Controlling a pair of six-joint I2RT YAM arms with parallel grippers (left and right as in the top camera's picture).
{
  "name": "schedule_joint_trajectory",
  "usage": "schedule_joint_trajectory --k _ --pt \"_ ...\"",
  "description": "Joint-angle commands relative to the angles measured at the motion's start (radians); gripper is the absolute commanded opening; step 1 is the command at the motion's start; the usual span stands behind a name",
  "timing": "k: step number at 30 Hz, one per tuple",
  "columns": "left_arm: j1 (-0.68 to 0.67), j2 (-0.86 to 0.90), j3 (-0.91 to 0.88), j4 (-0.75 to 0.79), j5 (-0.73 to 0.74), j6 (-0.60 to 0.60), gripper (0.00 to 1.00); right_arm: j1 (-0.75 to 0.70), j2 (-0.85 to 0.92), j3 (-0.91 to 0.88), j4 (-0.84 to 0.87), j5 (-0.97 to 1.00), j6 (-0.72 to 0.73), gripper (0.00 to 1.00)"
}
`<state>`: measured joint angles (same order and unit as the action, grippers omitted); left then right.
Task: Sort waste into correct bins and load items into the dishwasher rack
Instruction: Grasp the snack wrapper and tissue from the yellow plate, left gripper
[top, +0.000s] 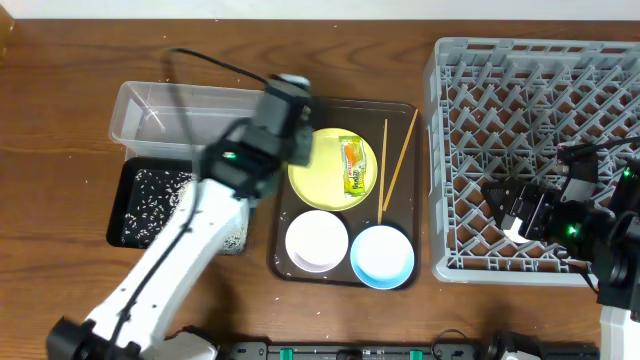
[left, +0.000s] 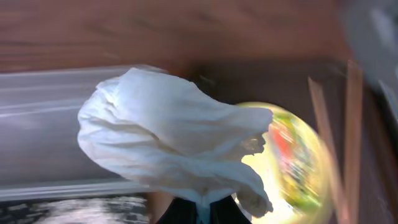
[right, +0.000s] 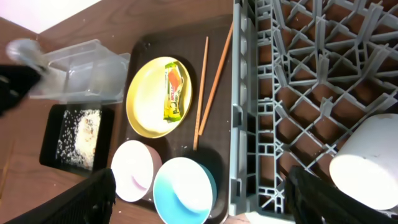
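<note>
Left wrist cam is blurry, but the left gripper (left: 204, 213) is pinched on the tissue (left: 168, 143), held up between the clear tub (left: 43, 99) and the yellow plate (left: 298, 180). The wrapper (top: 353, 165) is on the plate, with the chopsticks (top: 398, 165) beside it and both bowls in front. The right gripper (top: 510, 205) hangs over the rack (top: 540, 70), fingers spread wide.

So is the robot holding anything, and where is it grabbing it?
The left gripper holds the crumpled white tissue, pinched at one bunched end. The right gripper is open and holds nothing.
</note>
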<state>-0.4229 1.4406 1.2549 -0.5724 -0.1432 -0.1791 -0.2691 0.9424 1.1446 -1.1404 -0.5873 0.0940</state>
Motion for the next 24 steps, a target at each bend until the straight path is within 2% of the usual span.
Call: schedule_joint_trajectory --k 1,2,3,4,5,8,13,18,24 --pt "0.109 0.061 -0.008 0.012 -0.077 0.003 0.06 -0.005 -0.002 0.011 -0.004 -0.004 -0.013 0.85" --pt "0.144 0.085 -0.008 0.031 -0.075 0.003 0.06 -0.005 -0.002 0.011 -0.004 -0.004 -0.013 0.85" --pt "0.168 0.106 -0.007 0.045 -0.074 0.003 0.16 -0.005 -0.002 0.011 -0.004 -0.004 -0.013 0.86" --pt "0.187 0.126 -0.007 0.058 -0.063 0.003 0.38 -0.005 -0.002 0.011 -0.004 -0.004 -0.013 0.85" --pt "0.203 0.143 -0.007 0.062 -0.031 0.004 0.47 -0.005 -0.002 0.011 -0.004 -0.005 -0.013 0.85" --pt "0.206 0.141 -0.003 0.034 0.090 0.010 0.62 -0.005 -0.002 0.011 -0.009 -0.005 -0.013 0.85" --pt "0.110 0.105 0.000 0.003 0.223 0.000 0.67 -0.005 -0.002 0.011 -0.014 -0.005 -0.013 0.85" --pt "-0.069 0.155 -0.011 -0.009 0.225 -0.016 0.67 -0.005 -0.002 0.011 -0.021 -0.004 -0.013 0.85" --pt "-0.189 0.332 -0.012 0.073 0.206 -0.016 0.67 -0.005 -0.002 0.011 -0.031 -0.004 -0.014 0.85"
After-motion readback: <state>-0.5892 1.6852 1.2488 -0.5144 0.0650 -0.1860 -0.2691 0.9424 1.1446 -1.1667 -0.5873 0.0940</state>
